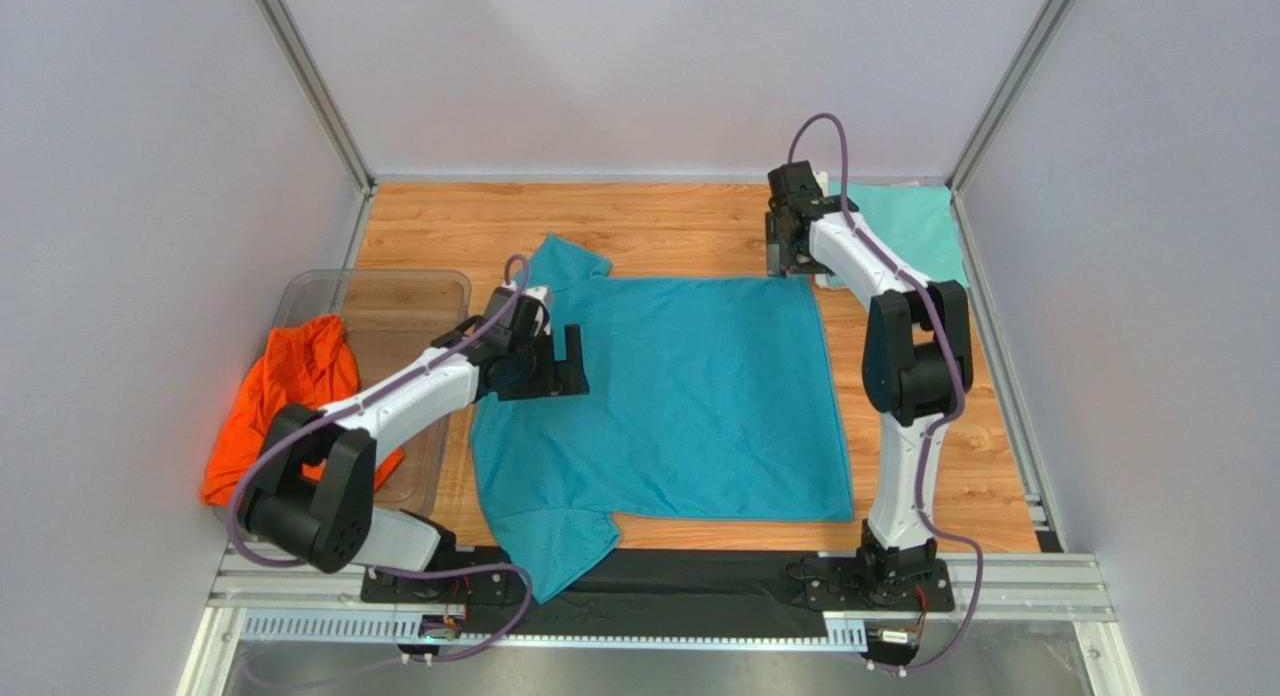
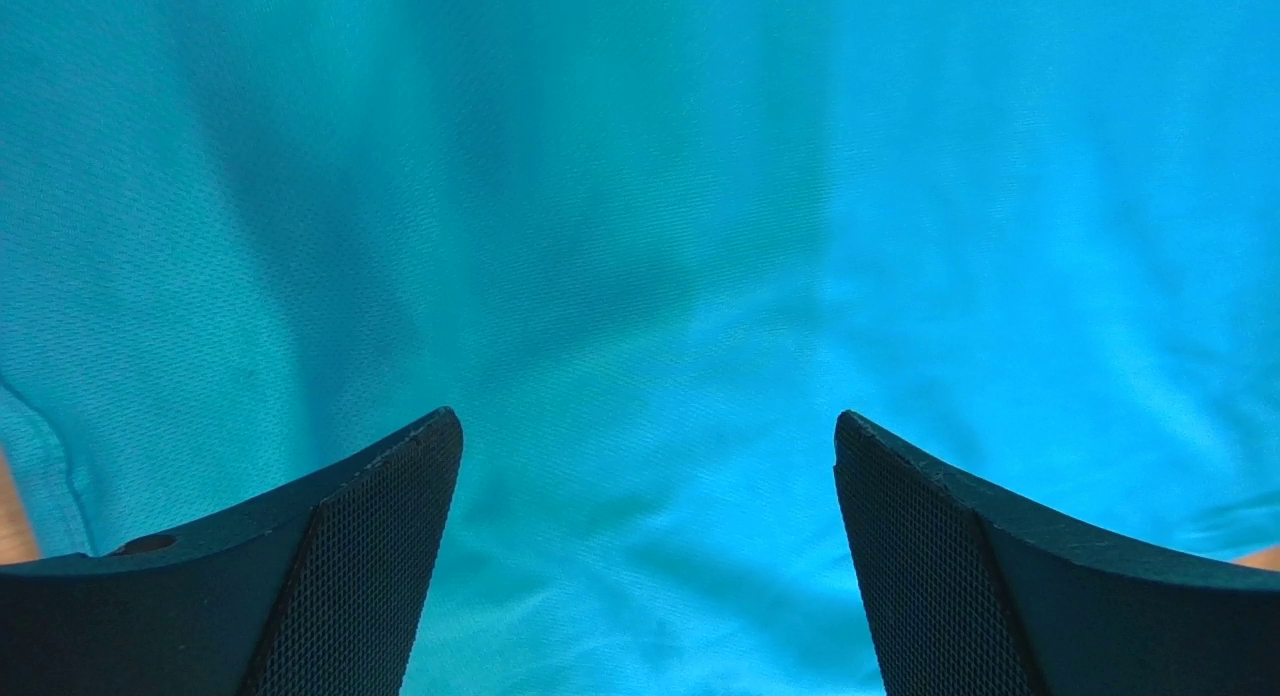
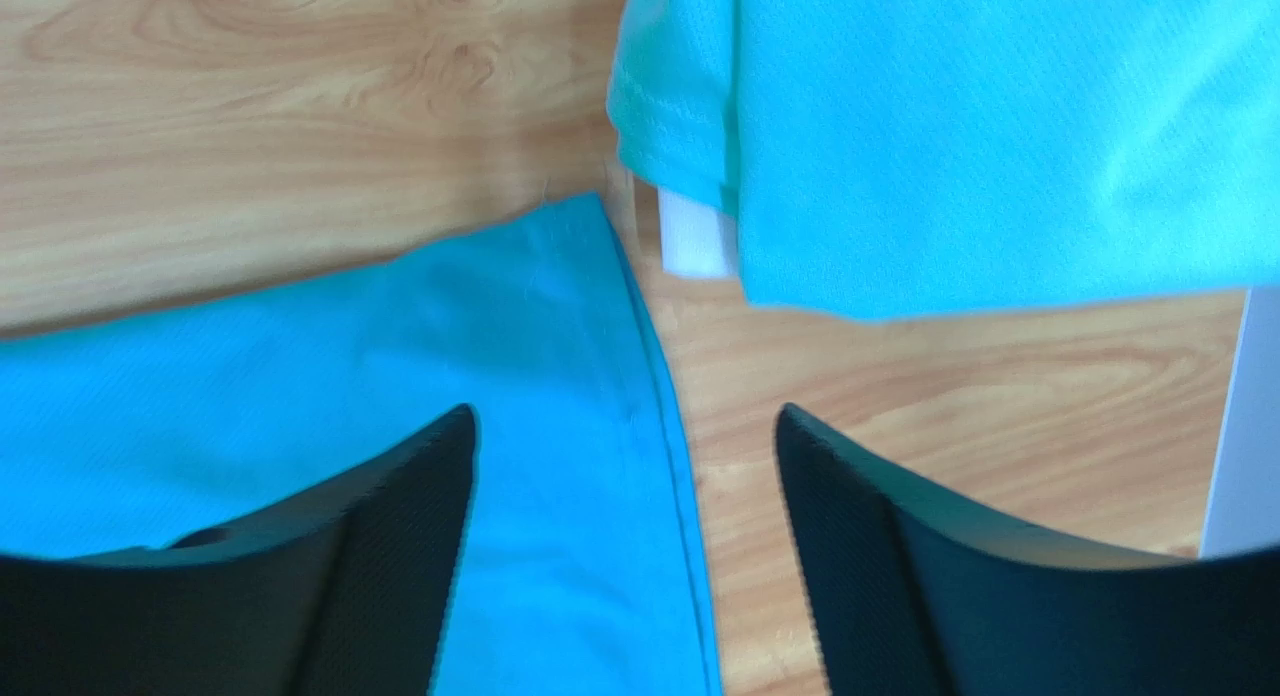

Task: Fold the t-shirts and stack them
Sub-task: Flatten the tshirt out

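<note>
Trouble we foresee: with left gripper (image 2: 643,426) and right gripper (image 3: 624,414) both spread over the teal shirt (image 1: 691,396) flat on the table (image 1: 646,224), our right pinch at its far corner may snag the mint shirt (image 3: 977,141) nearby.

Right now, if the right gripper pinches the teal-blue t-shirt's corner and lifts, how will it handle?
Likely floppy: the teal-blue t-shirt lies flat with soft ripples, so it should drape from the right gripper. Probably light: thin mesh knit. The rest may drag over the wooden table.
</note>
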`<state>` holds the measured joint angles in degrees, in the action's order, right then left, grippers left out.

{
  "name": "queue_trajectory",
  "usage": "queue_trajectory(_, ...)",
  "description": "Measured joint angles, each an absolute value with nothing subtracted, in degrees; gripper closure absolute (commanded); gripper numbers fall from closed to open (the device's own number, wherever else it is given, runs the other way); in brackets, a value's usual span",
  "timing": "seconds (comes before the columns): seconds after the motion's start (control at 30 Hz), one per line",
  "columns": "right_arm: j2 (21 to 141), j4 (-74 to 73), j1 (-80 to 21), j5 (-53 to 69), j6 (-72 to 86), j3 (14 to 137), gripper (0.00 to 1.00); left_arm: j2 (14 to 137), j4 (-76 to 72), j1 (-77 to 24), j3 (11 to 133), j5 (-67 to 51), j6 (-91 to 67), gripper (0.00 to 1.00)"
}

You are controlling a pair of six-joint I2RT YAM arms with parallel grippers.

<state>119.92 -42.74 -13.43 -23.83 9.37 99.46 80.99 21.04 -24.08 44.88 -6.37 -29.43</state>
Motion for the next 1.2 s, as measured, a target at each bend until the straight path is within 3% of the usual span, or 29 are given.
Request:
queue_trajectory(0.03,118.45,-42.85,-13.52,-23.42,9.65,98.45,0.00,79.92,21.30,-24.08,45.21,-6.37,-29.43,0.00)
queue_trajectory(0.17,108.29,-43.22,-14.70,-21.67,11.62,90.94,0.00,74.83,21.82,-24.16,45.93,-6.85,-29.58,0.00)
queue_trajectory(0.4,81.17,-40.38,-21.17,-14.59,19.18,66.98,0.00,65.56,22.52,-26.20,43.44,-7.70,-31.77,0.00)
queue_trajectory(0.53,72.38,-38.52,-23.18,-9.28,22.26,54.19,0.00,61.41,23.00,-27.73,39.46,-7.84,-33.45,0.00)
queue_trajectory(0.93,70.52,-35.11,-23.40,-4.34,24.18,43.31,0.00,70.65,19.99,-27.38,38.39,-4.75,-36.18,0.00)
queue_trajectory(1.2,81.49,-33.36,-23.38,-5.76,23.59,45.43,0.00,83.94,17.47,-22.37,43.72,-6.90,-36.53,0.00)
